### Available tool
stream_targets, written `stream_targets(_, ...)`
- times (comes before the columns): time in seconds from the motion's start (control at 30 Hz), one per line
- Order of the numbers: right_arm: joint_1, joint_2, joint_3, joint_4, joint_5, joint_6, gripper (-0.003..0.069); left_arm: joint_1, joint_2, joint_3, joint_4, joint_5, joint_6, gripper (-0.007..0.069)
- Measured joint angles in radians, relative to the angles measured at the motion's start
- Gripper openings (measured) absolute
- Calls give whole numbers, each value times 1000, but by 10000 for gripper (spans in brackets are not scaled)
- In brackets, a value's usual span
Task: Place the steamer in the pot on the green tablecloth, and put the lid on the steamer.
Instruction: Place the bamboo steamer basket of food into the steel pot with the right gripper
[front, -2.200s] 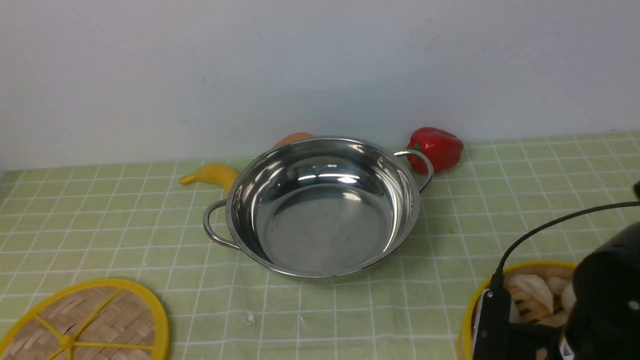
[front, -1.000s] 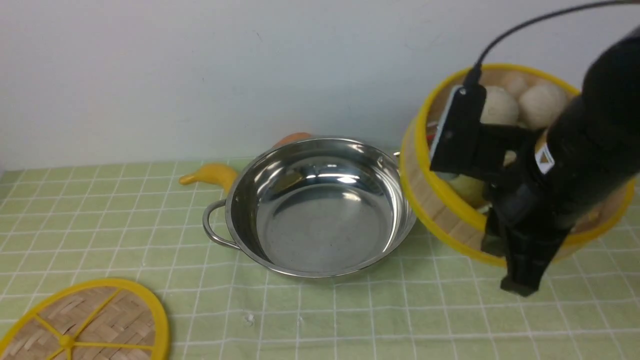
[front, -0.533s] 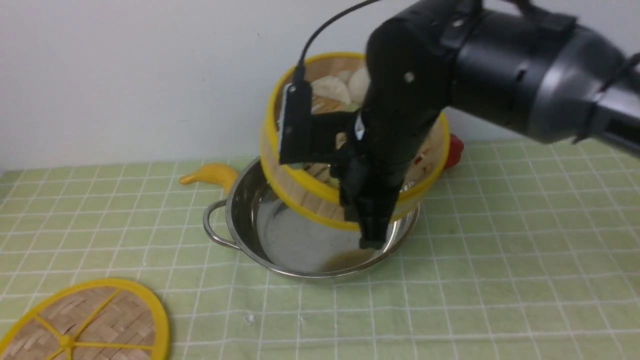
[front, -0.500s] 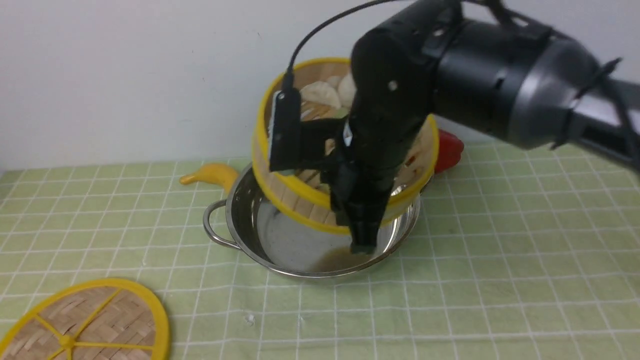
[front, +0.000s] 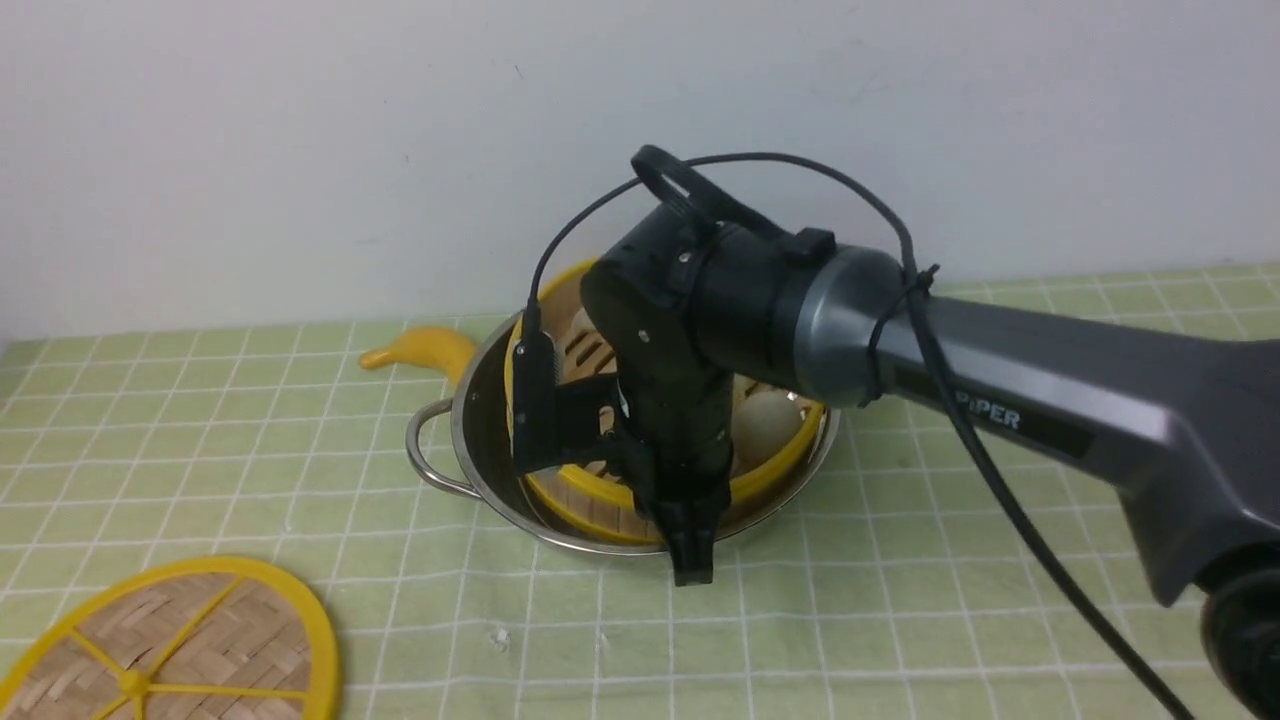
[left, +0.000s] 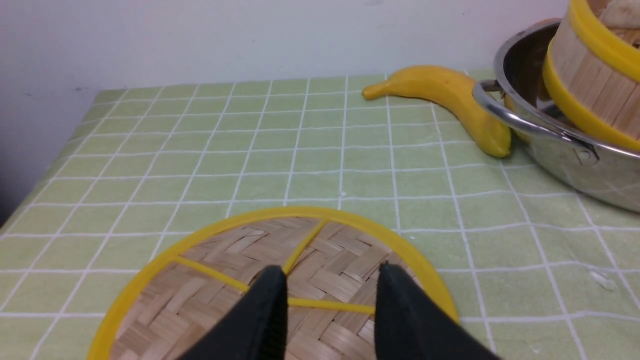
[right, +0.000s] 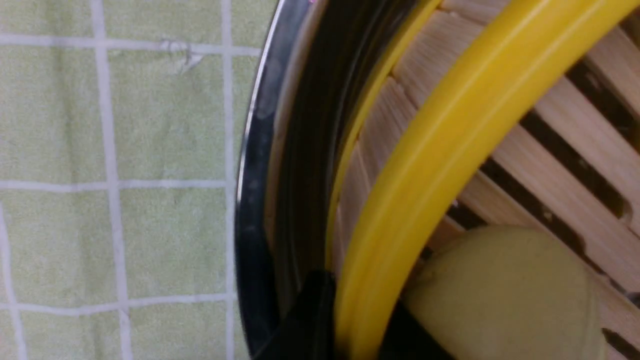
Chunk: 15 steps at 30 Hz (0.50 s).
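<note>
The pot (front: 478, 440) is polished steel, mirror-bright. The steamer (left: 590, 85) has pale, matt wooden slats and a smooth, glossy yellow plastic rim. The lid (front: 190, 640) is rough woven bamboo, rimmed in the same plastic. The tablecloth (front: 200, 420) looks soft, matt, towel-like.

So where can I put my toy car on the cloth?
Bare cloth lies left of the pot, between the banana and the lid. The near strip in front of the pot, right of the lid, is bare too. Crowded: the steamer fills the pot, the right tool grips its rim, and the right arm hangs over the right side.
</note>
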<state>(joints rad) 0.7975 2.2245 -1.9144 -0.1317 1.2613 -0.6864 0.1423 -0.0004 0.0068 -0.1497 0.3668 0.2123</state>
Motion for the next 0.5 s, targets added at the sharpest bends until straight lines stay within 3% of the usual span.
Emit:
stream_targets(0.4,0,20,-4,17,-13,-5,83,0,0,0,0,0,0,243)
stream_targets(0.5,0,20,-10,21,-29,-10,172,0,0,0,0,0,0,243)
